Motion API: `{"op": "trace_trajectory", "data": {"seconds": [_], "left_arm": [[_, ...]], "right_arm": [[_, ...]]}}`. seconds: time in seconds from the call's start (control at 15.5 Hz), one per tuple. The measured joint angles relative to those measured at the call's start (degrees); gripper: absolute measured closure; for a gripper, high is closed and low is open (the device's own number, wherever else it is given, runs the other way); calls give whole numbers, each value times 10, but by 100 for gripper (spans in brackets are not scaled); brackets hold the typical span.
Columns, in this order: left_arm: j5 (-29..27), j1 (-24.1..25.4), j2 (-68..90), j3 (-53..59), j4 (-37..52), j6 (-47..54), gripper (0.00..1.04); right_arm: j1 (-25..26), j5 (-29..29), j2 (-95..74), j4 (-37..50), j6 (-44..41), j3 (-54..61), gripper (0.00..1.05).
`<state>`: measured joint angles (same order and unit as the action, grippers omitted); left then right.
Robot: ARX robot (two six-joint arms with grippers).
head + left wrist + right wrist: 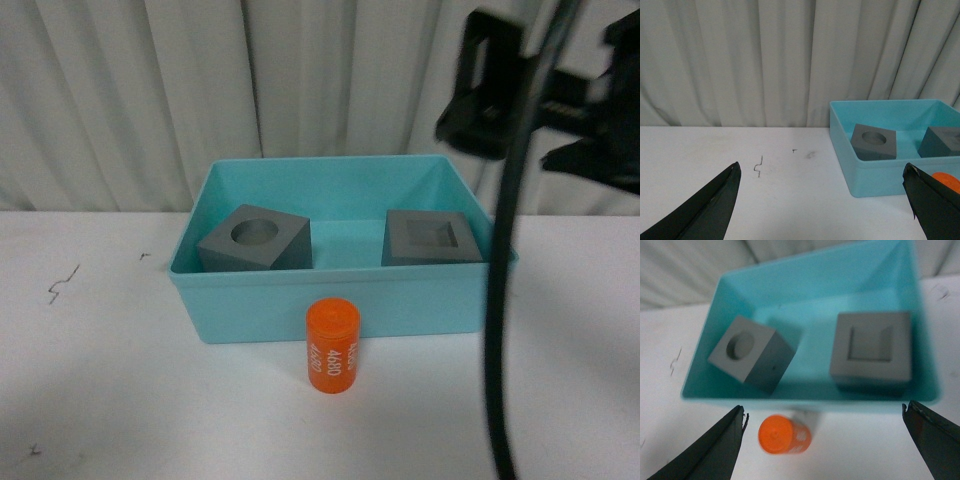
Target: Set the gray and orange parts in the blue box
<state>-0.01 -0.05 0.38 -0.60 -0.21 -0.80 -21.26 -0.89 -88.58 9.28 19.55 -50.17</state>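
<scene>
Last step; lower wide-spread right gripper (824, 409) onto small orange white-printed cylinder (785, 434) beneath it; left gripper (821, 166) also spread.

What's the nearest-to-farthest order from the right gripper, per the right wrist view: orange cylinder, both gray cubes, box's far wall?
1. Orange cylinder, outside the blue box, just ahead of the open jaws.
2. Round-recess cube and square-recess cube, both inside the box: too close to call.
3. Far wall of the box, behind both cubes.
</scene>
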Motion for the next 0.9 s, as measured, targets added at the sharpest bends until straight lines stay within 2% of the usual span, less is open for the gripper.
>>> {"op": "trace_trajectory", "data": {"seconds": [0.26,0.45,0.9], "left_arm": [[0,0,0,0,0,0,7],[0,0,0,0,0,0,7],[0,0,0,0,0,0,7]], "right_arm": [[-54,-56,-118,-70,6,-66,6],[-74,-70,-165,-102,1,-99,6],[-92,-48,-233,-165,-79,-163,6]]}}
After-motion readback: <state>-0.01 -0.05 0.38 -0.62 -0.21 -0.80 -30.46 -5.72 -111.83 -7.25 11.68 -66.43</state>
